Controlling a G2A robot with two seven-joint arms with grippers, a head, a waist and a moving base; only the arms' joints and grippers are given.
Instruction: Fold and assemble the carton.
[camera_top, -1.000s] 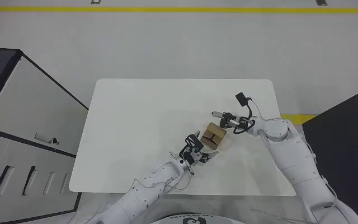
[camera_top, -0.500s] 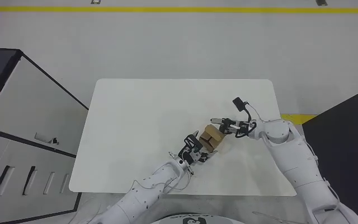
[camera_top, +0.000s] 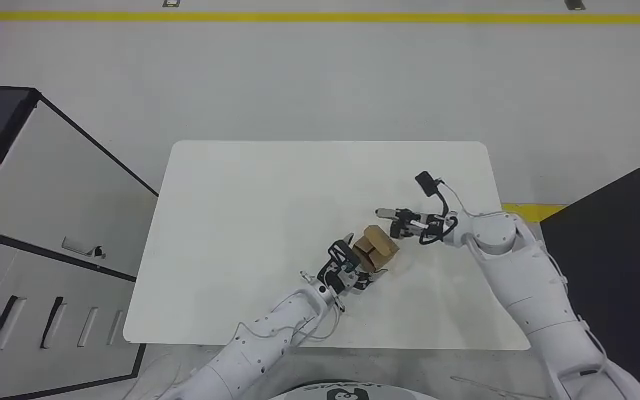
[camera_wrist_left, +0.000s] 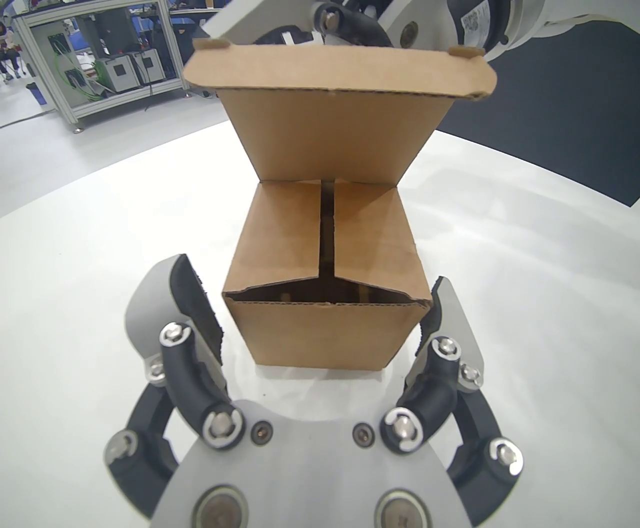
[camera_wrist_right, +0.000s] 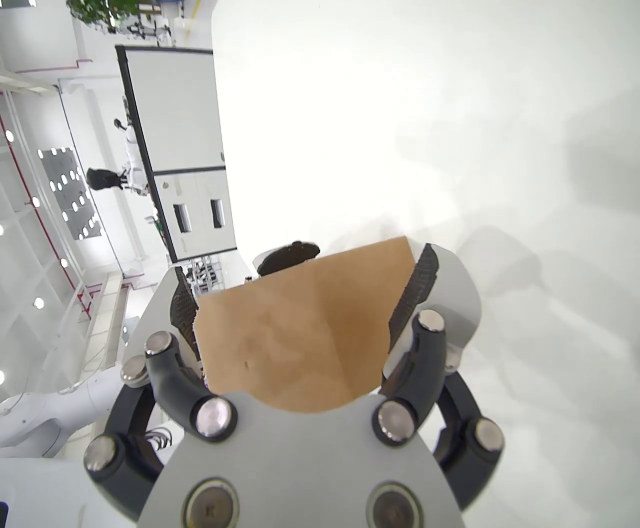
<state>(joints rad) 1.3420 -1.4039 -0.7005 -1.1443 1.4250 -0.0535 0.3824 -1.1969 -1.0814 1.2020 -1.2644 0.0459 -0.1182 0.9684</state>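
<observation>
Roughly right of the desk's (camera_top: 250, 200) centre, about midway between its far and near edges, the carton (camera_top: 375, 247) stands upright with its opening up, turned diagonal to the desk's edges. Its body looks about as wide as tall, so with the lid flap (camera_wrist_left: 330, 125) raised its longest run is vertical. From the left wrist view, two inner flaps (camera_wrist_left: 320, 230) lie folded over the top with a dark slit between them, running from the near wall to the lid's hinge. The lid stands up from the far wall, and its tuck tab (camera_wrist_left: 340, 72) bends toward that camera.

The left jaws are open, one finger (camera_wrist_left: 195, 300) on each side of the near wall; one pad about touches a corner, the other sits just apart. The right jaws are spread open behind the lid, whose plain outer face (camera_wrist_right: 300, 330) lies between their fingers (camera_wrist_right: 425, 280) and hides the carton's body from the right wrist camera.

Off the desk's left edge stands a grey cabinet (camera_top: 60, 230); a yellow floor line (camera_top: 320, 16) runs beyond the far edge.
</observation>
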